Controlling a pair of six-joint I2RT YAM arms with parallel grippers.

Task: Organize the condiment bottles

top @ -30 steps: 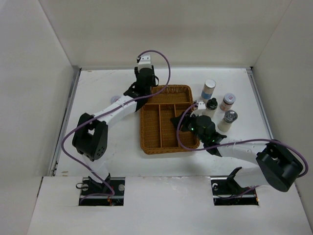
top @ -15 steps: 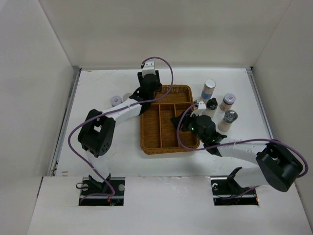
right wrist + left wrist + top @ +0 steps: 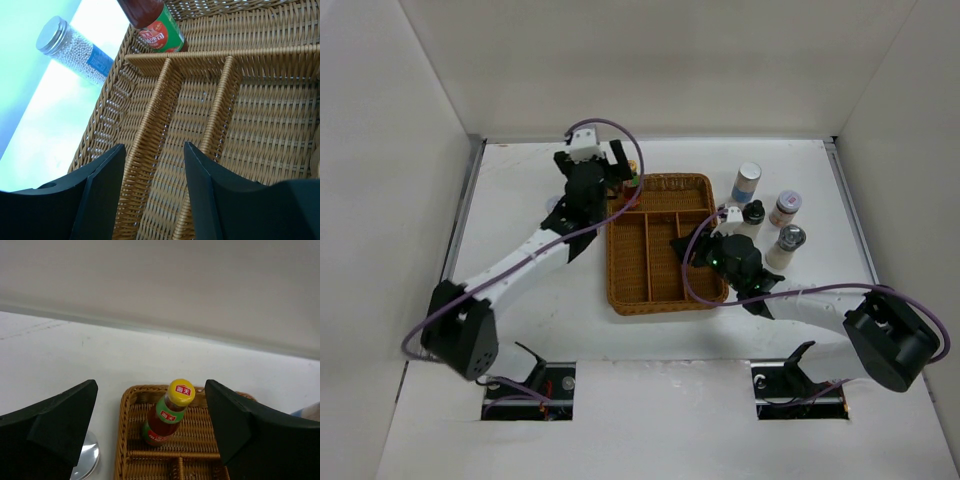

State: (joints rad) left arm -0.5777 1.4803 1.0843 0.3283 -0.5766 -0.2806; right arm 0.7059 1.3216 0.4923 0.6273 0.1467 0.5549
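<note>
Standing at 11 o'clock in the wicker tray (image 3: 123, 430), the red-sauce bottle (image 3: 167, 415) seems untouched by the wide-open left pincer (image 3: 150, 385). The right pincer (image 3: 154, 147) hangs half-open, empty.

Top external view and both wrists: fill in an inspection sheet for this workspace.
Surface: white table, no spills seen.
Job's things: red-sauce bottle stands in the far-left corner of the wicker tray; blue-labelled cylinder, black-capped shaker, white-lidded jar and chrome-topped shaker stand right of it; silver-lidded jar left of it.
Clutter: nothing seen.
Grippers: left gripper open, facing the bottle, not touching; right gripper open, empty, over the tray.
Cables: purple cables run along both arms.
Surroundings: white walls on three sides.
</note>
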